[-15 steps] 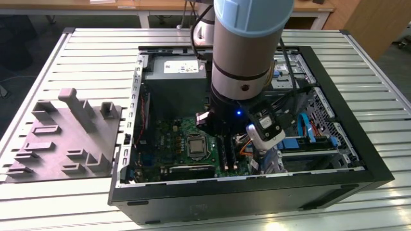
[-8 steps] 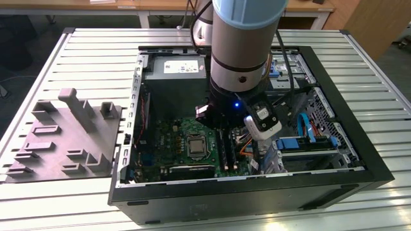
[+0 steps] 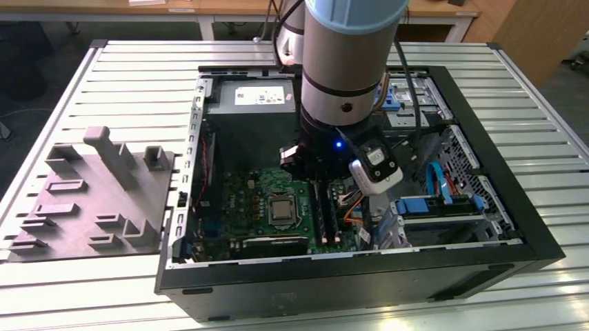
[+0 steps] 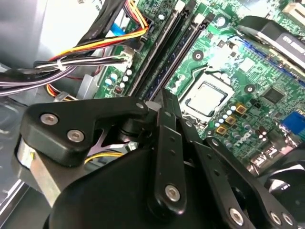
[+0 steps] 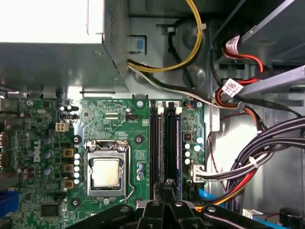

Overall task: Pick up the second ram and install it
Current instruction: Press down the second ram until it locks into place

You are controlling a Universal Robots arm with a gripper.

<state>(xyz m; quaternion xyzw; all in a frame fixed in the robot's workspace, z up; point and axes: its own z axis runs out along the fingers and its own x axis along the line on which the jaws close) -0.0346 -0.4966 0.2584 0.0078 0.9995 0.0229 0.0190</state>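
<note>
We see the computer case point(image 3: 515, 227) lying open on the slatted tabletop point(image 3: 138, 62). The grey moulded tray point(image 3: 92, 200) rests just beside the case, near the tabletop's edge at the exterior view's left. The arm point(image 3: 345, 62) reaches down into the case from above, over the middle of the motherboard point(image 3: 244, 200).

In both wrist views the gripper point(image 5: 167, 183) hangs low over the long black memory slots point(image 5: 153, 143), which run side by side between the processor socket point(image 5: 107, 171) and the board's edge where the cable bundles point(image 5: 267, 148) lie. The two fingers point(image 4: 167, 143) are pressed together with no gap visible between the tips, and we see nothing clamped between them. Their joined tips stand over the middle of the slots.

The second ram point(image 5: 171, 143) seems to us to be the long dark strip standing in the slot farther from the processor socket, in line with the fingertips. We cannot tell whether it is fully seated there, nor whether the tips touch it. In the second wrist view the same slots point(image 4: 164, 57) run away from the fingertips, with the yellow, red and black wires point(image 4: 95, 45) on one side and the processor socket point(image 4: 207, 98) on the other.
</note>
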